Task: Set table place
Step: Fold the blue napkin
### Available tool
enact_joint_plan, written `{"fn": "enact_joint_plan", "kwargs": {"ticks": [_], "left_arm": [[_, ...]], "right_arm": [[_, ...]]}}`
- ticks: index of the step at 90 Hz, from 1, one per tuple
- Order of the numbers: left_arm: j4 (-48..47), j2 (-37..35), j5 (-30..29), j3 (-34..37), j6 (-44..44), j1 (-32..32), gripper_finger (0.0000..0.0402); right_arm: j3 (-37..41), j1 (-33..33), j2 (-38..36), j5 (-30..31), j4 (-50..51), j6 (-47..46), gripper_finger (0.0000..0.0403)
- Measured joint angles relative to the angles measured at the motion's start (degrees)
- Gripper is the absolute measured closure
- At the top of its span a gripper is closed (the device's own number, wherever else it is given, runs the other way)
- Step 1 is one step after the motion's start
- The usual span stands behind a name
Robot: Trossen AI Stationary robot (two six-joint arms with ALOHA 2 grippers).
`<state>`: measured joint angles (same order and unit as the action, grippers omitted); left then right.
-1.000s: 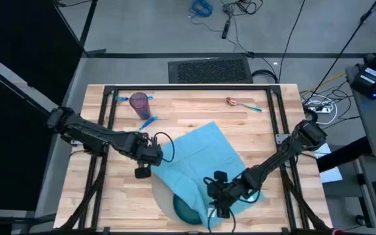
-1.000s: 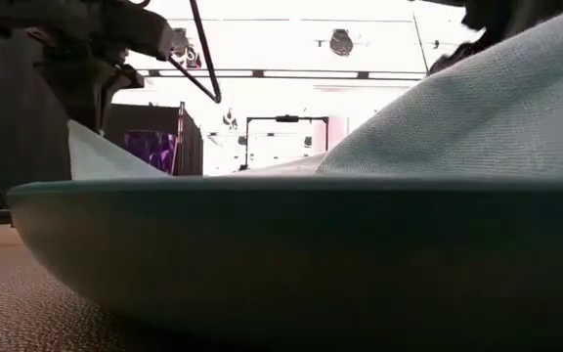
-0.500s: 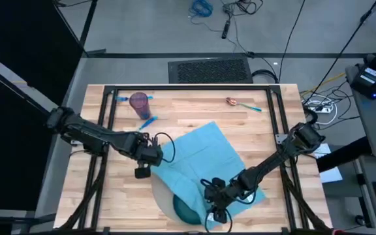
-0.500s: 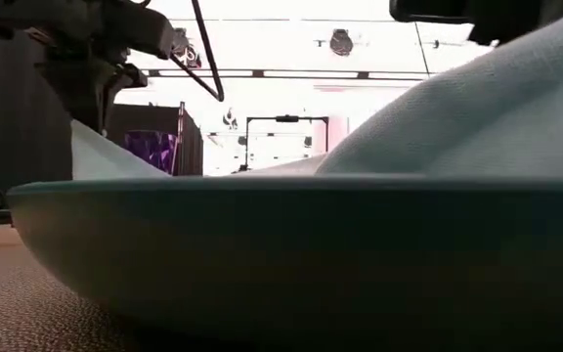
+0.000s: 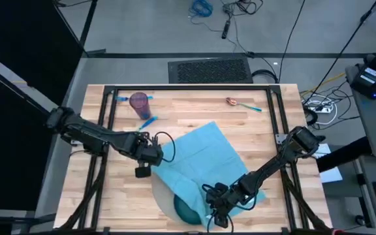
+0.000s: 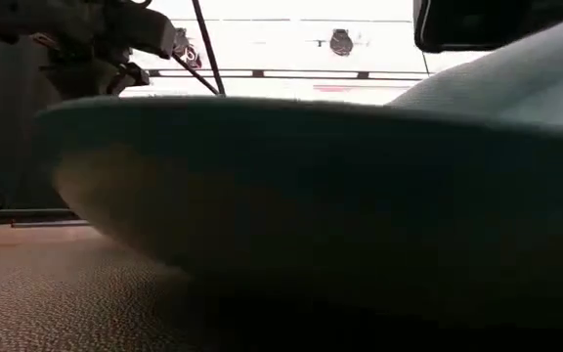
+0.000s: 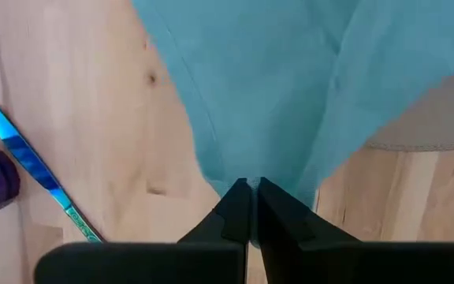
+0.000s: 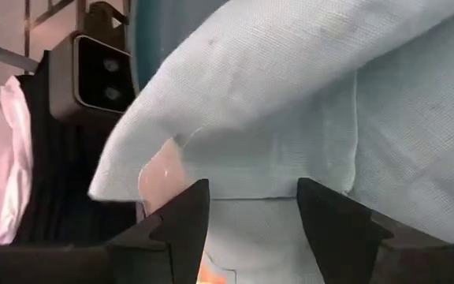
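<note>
pale wood planks of the table (image 5: 194, 111) fill the high view, ringed by a black frame, with grey floor and loose cables beyond. from up there i see my left gripper (image 5: 147, 163) at the near-left corner of the blue napkin (image 5: 204, 160), and my right gripper (image 5: 215, 210) low at the front edge, over the napkin's near-right part. a purple cup (image 5: 140, 102) and a blue-handled utensil (image 5: 147, 122) sit at the far left, and a spoon (image 5: 234, 102) with a blue handle lies far right, well apart from both arms.

the high view shows the grey placemat (image 5: 162, 194): a curved sliver peeking out from under the napkin at the front, with the dark teal plate (image 5: 187, 210) on it, half covered by cloth. the low view shows none of that layout; the plate's rim (image 6: 291, 186) fills it, looks tilted, with textured mat surface (image 6: 57, 293) beneath.

my left wrist view shows what the others cannot: my fingers (image 7: 235, 213) pressed together on the napkin's corner, cloth hanging taut from them; it also shows a grey arc of placemat (image 7: 440, 126) off to one side. in my right wrist view my fingers (image 8: 181, 217) stand apart, with a fold of napkin (image 8: 290, 102) and a sliver of teal plate edge ahead; nothing sits between them.
</note>
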<state>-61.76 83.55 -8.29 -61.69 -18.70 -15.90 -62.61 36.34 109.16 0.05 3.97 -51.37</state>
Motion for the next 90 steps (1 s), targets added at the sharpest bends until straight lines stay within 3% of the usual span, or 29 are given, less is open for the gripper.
{"fn": "enact_joint_plan", "kwargs": {"ticks": [11, 28, 44, 63, 74, 90], "left_arm": [[0.0, 0.0, 0.0, 0.0, 0.0, 0.0, 0.0402], [0.0, 0.0, -0.1, 0.0, 0.0, 0.0, 0.0402], [0.0, 0.0, -0.2, 0.0, 0.0, 0.0, 0.0402], [0.0, 0.0, -0.6, 0.0, 0.0, 0.0, 0.0402], [0.0, 0.0, -0.8, 0.0, 0.0, 0.0, 0.0402], [0.5, 0.0, -1.7, 0.0, 0.2, 0.0, 0.0402]], "right_arm": [[-0.3, 0.0, 0.0, 0.0, 0.3, 1.2, 0.0272], [-2.6, 0.0, 0.0, -1.6, 0.6, 4.0, 0.0389], [-6.0, -0.7, 0.0, -3.4, 2.0, 6.7, 0.0401], [-11.7, -1.8, 0.0, -3.2, 15.6, 9.0, 0.0403], [-12.2, -2.3, 0.0, -3.1, 15.5, 8.1, 0.0403], [-12.2, -2.3, 0.2, 1.8, 15.7, 7.1, 0.0402]]}}
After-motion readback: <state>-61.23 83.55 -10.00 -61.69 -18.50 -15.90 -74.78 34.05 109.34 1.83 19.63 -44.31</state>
